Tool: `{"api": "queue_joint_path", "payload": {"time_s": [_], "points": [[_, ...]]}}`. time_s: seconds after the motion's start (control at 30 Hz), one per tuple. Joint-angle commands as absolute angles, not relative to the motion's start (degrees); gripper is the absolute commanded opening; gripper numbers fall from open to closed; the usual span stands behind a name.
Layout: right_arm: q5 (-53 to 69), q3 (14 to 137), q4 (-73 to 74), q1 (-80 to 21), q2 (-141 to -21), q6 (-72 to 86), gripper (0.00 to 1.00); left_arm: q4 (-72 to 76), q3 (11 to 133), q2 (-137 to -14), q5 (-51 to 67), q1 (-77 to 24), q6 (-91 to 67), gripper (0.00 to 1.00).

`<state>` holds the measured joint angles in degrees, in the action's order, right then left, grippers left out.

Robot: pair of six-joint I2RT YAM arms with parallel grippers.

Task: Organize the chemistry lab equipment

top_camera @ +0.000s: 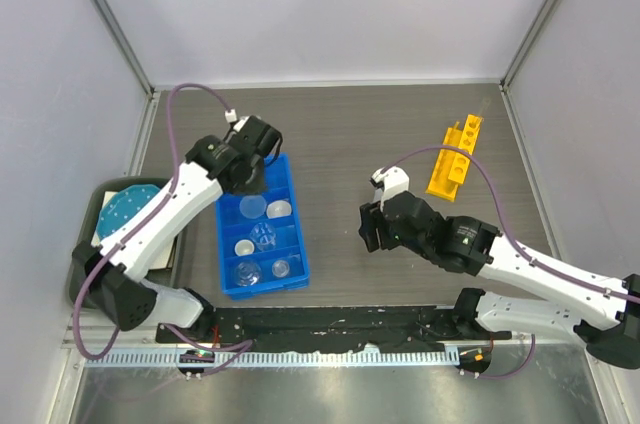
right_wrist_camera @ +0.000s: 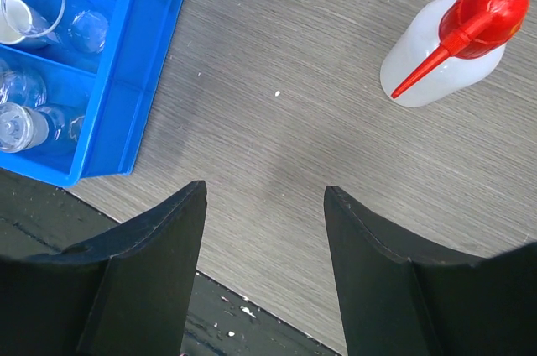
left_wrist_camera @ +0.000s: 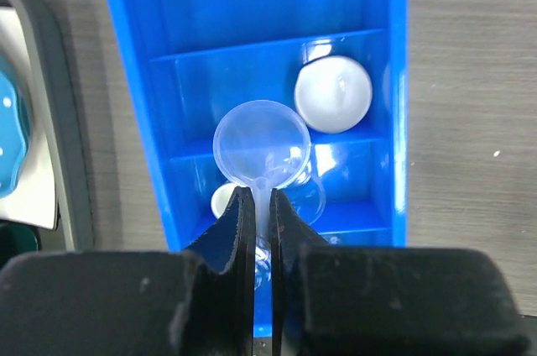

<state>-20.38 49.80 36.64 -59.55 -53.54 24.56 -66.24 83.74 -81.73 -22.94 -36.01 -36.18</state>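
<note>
In the top view, the blue compartment tray [top_camera: 299, 234] lies on the grey table [top_camera: 350, 134]. It holds small glass beakers [top_camera: 262, 236] and a white round dish [top_camera: 252, 206]. The left gripper [top_camera: 245, 176] hangs over the tray's far end. The right gripper [top_camera: 371, 229] hovers above bare table to the right of the tray. The yellow holed rack [top_camera: 452, 159] lies well to the tray's right, toward the far side. A teal dotted plate [top_camera: 125, 209] sits just left of the tray.

In the left wrist view, the left gripper's fingers are pressed together on the thin stem of a clear funnel [left_wrist_camera: 262, 142]. The funnel's mouth is over the tray's compartments, and the white round dish lies in the next compartment beyond it.

In the right wrist view, the right gripper's fingers stand spread with nothing between them. The red-capped squeeze bottle [right_wrist_camera: 424, 58] rests on the table well to the right of the tray, apart from the fingers.
</note>
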Motion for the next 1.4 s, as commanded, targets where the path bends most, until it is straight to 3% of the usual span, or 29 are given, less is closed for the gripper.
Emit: {"api": "queue_joint_path", "payload": {"time_s": [0.0,0.5,1.37], "points": [[-20.7,51.0,34.1,-60.6,-53.8,26.2,0.64,-63.0,77.5,-74.3,-24.2,-35.1,-38.9,0.0],[-22.8,51.4,33.9,-63.6,-56.4,27.4,0.64,-55.0,62.5,-69.4,-19.6,-26.1,-34.8,0.0],[-25.1,52.0,33.4,-65.6,-60.0,27.2,0.64,-50.3,66.5,-77.2,-12.3,-16.0,-29.5,0.0]]}}
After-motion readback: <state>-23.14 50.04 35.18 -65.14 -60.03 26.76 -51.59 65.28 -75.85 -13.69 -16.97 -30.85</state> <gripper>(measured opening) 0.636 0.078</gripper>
